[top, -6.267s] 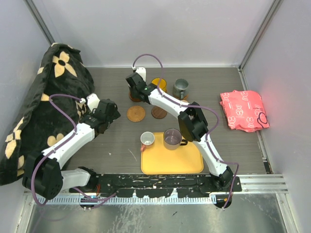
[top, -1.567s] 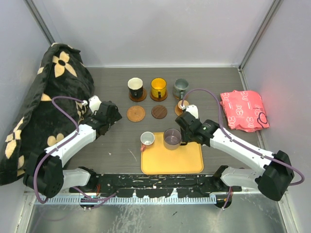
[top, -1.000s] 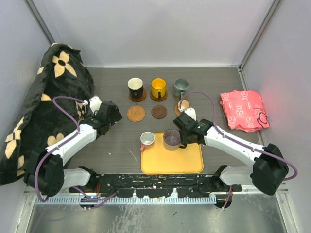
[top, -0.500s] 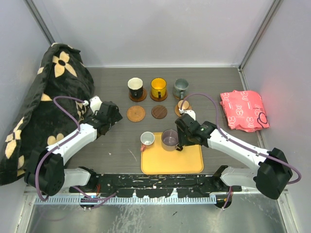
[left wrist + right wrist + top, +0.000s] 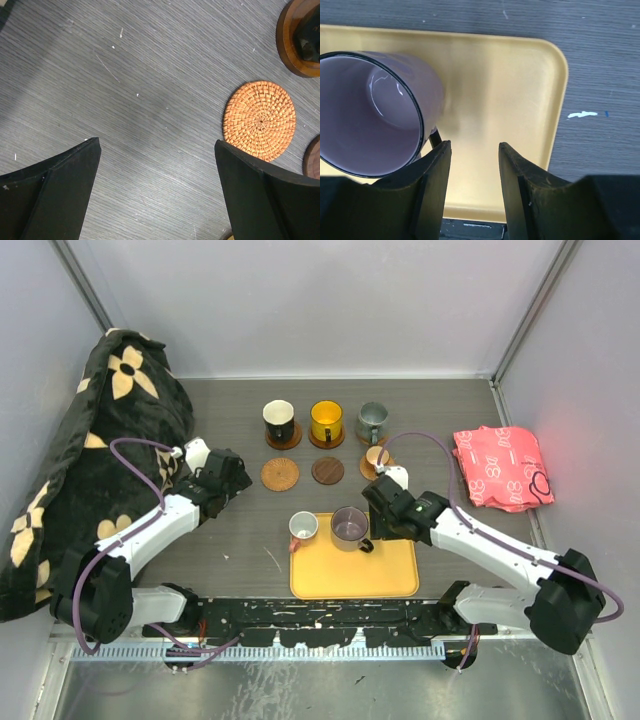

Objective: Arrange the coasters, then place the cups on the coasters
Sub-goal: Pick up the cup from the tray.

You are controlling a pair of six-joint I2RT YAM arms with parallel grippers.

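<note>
Item: purple-grey cup point(image 5: 347, 527) on yellow tray point(image 5: 385, 575), right tool point(image 5: 372, 530) just right of it.
Top: four cups point(image 5: 325, 421) sit on coasters beyond the tray; two coasters point(image 5: 327, 471) lie bare. Left wrist: your left tool point(image 5: 157, 185) is released wide over the desk point(image 5: 125, 100), woven coaster point(image 5: 259, 121) to its right. Right wrist: your right tool stands part-open, grasping nothing, the cup's handle at one finger.

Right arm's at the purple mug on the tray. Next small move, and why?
Probably nudge the right gripper sideways toward the purple mug so its handle sits between the fingers, then close. The jaws stand apart over bare yellow tray, with the handle just off one fingertip, so nothing is gripped yet.
</note>
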